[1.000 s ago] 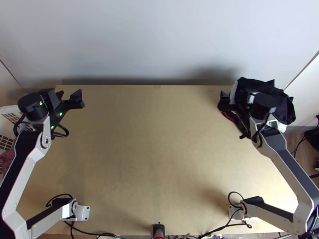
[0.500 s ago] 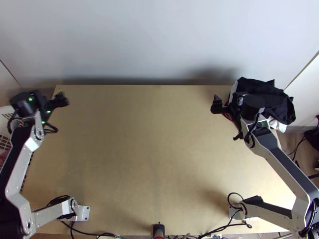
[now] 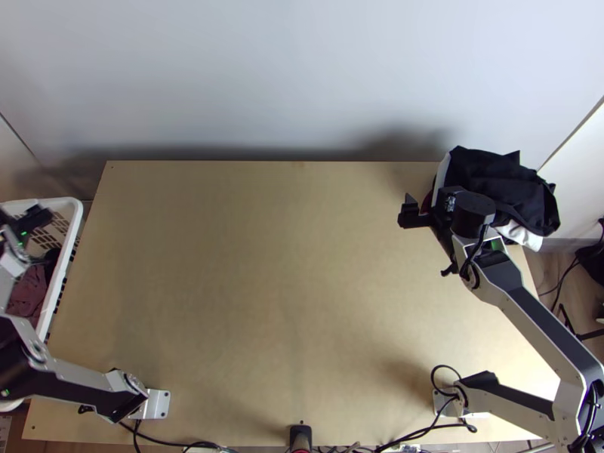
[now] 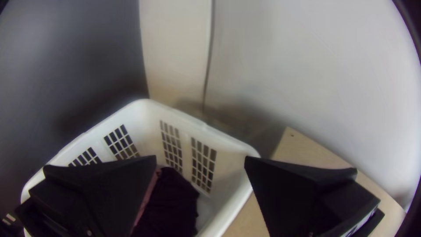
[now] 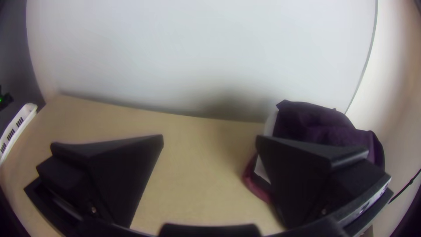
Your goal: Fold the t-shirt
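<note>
Swung out past the table's edge, the left arm's gripper now sits at nine o'clock in the top view, over a white plastic laundry basket with slotted walls; a second ago it was above the ten o'clock corner. The right arm's gripper has eased slightly away from the stacked black, white and dark-red cloths at two o'clock. Both grippers are parted and hold nothing.

Inside the basket lie a bunched dark cloth and a dusty-pink one. The t-shirt is probably among these, though I cannot tell which. The basket presumably feeds in unfolded laundry, while the stack looks like finished work kept at the corner to save folding room. The right gripper seems to be waiting for the shirt.
</note>
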### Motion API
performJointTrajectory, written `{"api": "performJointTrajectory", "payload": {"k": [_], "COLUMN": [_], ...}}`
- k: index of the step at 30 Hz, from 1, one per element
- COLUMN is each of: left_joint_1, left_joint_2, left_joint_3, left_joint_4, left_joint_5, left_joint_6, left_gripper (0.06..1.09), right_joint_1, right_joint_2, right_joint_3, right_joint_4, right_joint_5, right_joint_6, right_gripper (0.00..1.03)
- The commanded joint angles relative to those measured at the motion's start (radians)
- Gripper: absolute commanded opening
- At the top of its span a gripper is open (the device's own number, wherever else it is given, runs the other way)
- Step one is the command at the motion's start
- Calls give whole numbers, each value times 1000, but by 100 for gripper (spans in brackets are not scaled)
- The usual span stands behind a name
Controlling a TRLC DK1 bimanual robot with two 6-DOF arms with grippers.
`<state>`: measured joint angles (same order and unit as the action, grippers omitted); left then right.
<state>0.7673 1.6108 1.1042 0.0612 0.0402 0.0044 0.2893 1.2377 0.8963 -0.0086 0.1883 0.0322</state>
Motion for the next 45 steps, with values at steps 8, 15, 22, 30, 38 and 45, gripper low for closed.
{"api": "performJointTrajectory", "payload": {"k": [8, 15, 22, 30, 38, 45], "left_joint_1": [228, 283, 337, 369, 403, 428], "left_joint_2": [334, 518, 693, 864, 1017, 1129], "left_joint_3": [161, 261, 370, 497, 672, 790], "left_joint_4": [31, 17, -11, -47, -135, -208], "left_joint_5": [1, 1, 1, -8, -19, -89], "left_joint_6": [92, 108, 135, 178, 187, 230], "left_gripper": [103, 103, 103, 103, 103, 103], "right_joint_1": [13, 13, 13, 13, 13, 13], "right_joint_2": [-34, -38, -38, -37, -35, -34], "right_joint_3": [6, 27, 49, 69, 105, 110], "right_joint_4": [-62, -94, -134, -156, -206, -218], "right_joint_5": [5, 5, 7, 11, 25, 42], "right_joint_6": [-6, -28, -37, -57, -74, -92], "right_gripper": [98, 98, 98, 98, 98, 98]}}
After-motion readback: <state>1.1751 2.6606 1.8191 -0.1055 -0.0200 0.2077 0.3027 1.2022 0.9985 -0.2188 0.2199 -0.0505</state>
